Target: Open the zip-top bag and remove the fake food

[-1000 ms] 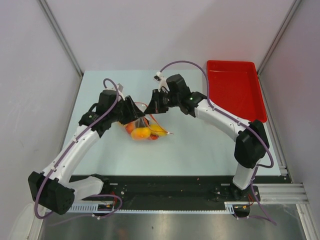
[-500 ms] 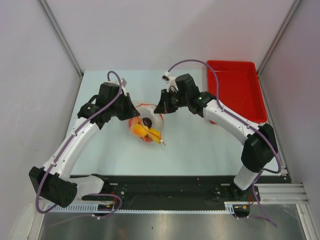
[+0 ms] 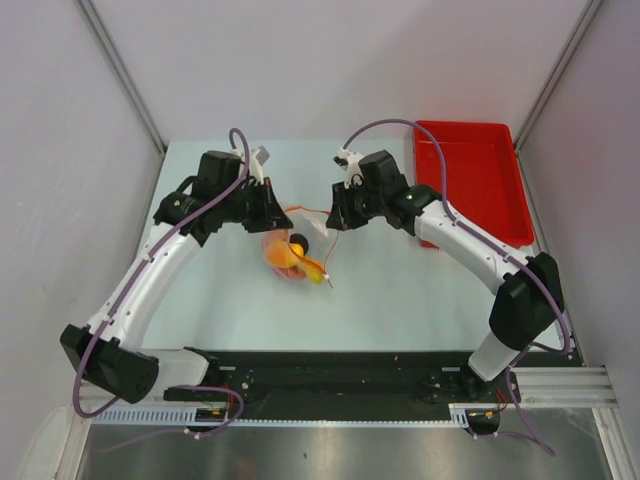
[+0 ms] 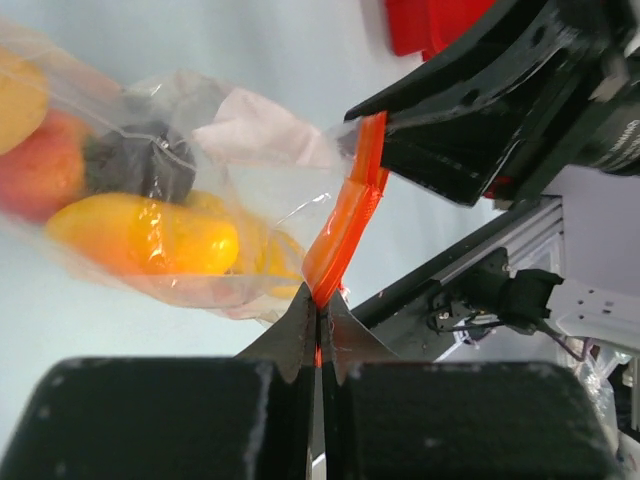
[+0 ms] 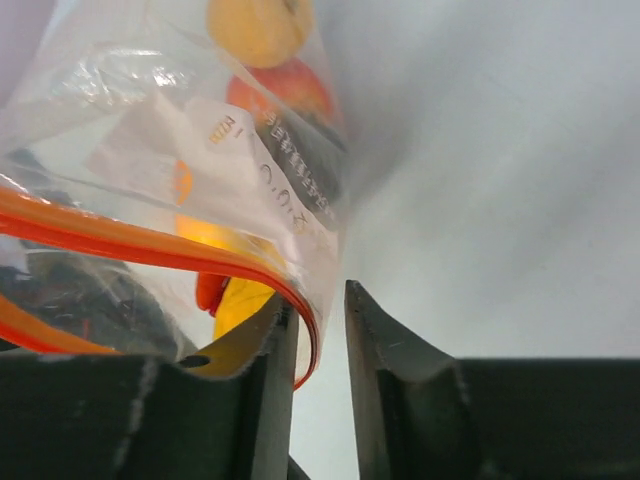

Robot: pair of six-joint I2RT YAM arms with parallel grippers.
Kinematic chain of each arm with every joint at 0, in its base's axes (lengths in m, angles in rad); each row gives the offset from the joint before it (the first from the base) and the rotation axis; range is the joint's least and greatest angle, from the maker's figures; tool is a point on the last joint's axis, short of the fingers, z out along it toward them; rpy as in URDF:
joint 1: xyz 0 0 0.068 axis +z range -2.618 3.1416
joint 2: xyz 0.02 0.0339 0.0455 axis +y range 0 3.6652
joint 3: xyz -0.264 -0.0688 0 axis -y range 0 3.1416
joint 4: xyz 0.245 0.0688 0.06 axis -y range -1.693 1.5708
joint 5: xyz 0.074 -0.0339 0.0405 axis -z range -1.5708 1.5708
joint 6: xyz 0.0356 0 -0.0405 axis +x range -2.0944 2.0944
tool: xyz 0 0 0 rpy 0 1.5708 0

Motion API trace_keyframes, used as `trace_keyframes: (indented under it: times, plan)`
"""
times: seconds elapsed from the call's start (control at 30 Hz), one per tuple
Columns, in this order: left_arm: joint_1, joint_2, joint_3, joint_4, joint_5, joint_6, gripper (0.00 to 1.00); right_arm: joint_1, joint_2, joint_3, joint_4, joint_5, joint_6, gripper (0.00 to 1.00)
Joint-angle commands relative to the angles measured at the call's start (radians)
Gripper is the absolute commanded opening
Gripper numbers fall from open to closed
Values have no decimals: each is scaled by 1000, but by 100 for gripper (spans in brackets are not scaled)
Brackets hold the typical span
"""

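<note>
- Left gripper [image 3: 275,212]: farthest to the left of the red tray [image 3: 475,180], with the bag between the 2. In the left wrist view the 2 fingers [image 4: 290,340] are pressed fully together, with no gap showing, and pinch the lower end of the orange-red zip strip [image 4: 345,235].
- Bag [image 3: 295,240]: left of the tray and well apart from it, over the pale table [image 3: 400,290]. Its top edge is strung between the 2 grippers and its filled end hangs toward the near side of the table. The strip runs in a curve from one gripper to the other. The clear film is crinkled.
- Toy food [image 3: 285,258]: all of it inside the bag. The left wrist view shows an orange oval [image 4: 150,235], a dark round piece [image 4: 140,165] above it and a peach-red round fruit [image 4: 40,175] beside that. The right wrist view shows a yellow piece [image 5: 255,25] and a red one [image 5: 285,90] through the film.
- Right gripper [image 3: 330,222]: between the bag and the tray, close to the tray's left wall. Its fingers [image 5: 275,340] are nearly closed. The strip's other end and the bag's edge sit in the narrow gap, lying against 1 finger.
- Tray: at the far right corner of the table.
</note>
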Motion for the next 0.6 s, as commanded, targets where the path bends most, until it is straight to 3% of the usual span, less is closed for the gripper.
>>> trace_keyframes:
  times: [0.0,0.17,0.27,0.47,0.57]
  plan:
    - [7,91,101,26,108,12,0,-19,-55,1,-76,79,-61,33]
    - [9,117,98,98,109,-38,0,-2,-127,52,-121,95,-56,47]
    - [7,133,96,115,114,-44,0,23,-157,90,-154,119,-47,47]
    - [7,136,98,129,128,-41,0,95,-194,-15,9,53,48,34]
    - [7,125,95,125,129,-38,0,92,-151,-48,91,-23,109,22]
